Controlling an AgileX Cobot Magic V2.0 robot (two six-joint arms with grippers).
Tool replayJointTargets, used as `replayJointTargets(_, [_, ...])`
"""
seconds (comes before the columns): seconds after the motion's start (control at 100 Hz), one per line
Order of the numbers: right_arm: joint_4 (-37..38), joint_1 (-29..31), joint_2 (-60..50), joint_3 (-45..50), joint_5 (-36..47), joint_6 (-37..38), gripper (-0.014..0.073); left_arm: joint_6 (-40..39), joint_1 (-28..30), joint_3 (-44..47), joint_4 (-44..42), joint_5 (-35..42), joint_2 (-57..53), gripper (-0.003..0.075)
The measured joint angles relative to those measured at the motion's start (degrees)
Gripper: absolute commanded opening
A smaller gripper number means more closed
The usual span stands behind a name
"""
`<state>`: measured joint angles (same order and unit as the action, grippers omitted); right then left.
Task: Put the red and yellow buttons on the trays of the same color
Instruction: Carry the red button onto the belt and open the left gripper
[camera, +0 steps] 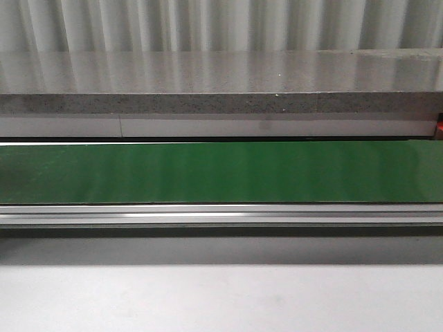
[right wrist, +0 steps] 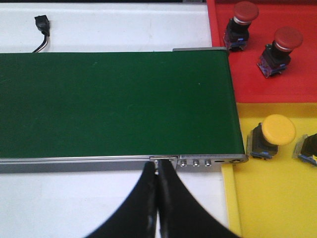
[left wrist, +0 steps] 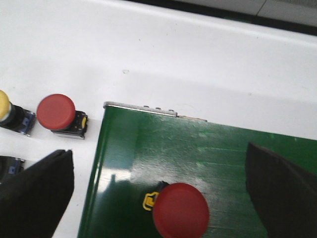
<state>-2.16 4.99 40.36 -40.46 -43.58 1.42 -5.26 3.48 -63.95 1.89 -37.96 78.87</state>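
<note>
Red button on the belt, left gripper wide open above it

Left gripper (left wrist: 158, 198) hangs spread, holding nothing, fingers (left wrist: 37, 191) either side of a red button (left wrist: 181, 210) on the green belt (left wrist: 198, 148). Right gripper (right wrist: 157, 198) is pinched together, empty, beside the belt's far end by the red tray (right wrist: 277, 84) and yellow tray (right wrist: 267, 198). The button could topple if nudged, or reach the right end with that gripper unready.

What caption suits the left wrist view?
Open left gripper above a red button on the green belt.
</note>
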Motion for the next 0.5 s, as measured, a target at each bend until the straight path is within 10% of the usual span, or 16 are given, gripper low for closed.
replayJointTargets(0.5, [0.00, 0.00, 0.00, 0.00, 0.00, 0.00, -0.0067, -1.05, 20.06, 4.77, -0.63, 0.37, 4.87, 0.0659])
